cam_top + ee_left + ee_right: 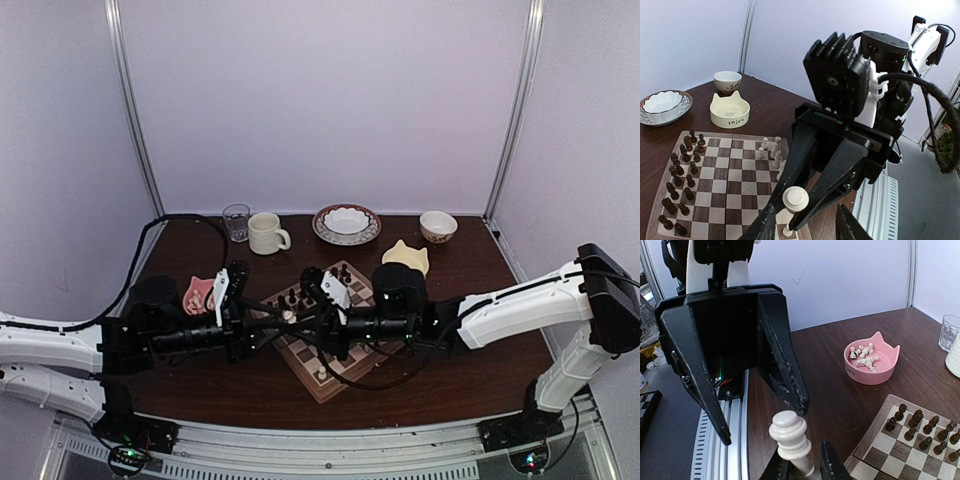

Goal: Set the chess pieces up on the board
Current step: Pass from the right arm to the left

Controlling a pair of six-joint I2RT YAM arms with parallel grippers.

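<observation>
— Dark tabletop [450,270], board [320,385] centred. Where's the left gripper [760,420]?
— Jaws apart, holding nothing. At its 3 o'clock the cream piece [788,435] hangs nearly level above the board.
— Held?
— By the right gripper [790,210], clamped low on it; the head stays free for the left.

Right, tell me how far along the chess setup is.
Done: dark pieces line one side of the board, and a few cream pieces stand at the opposite side. In hand: the right tool grips one cream piece, the left tool open near it. Left: the other cream pieces, several lying in the pink bowl.
</observation>
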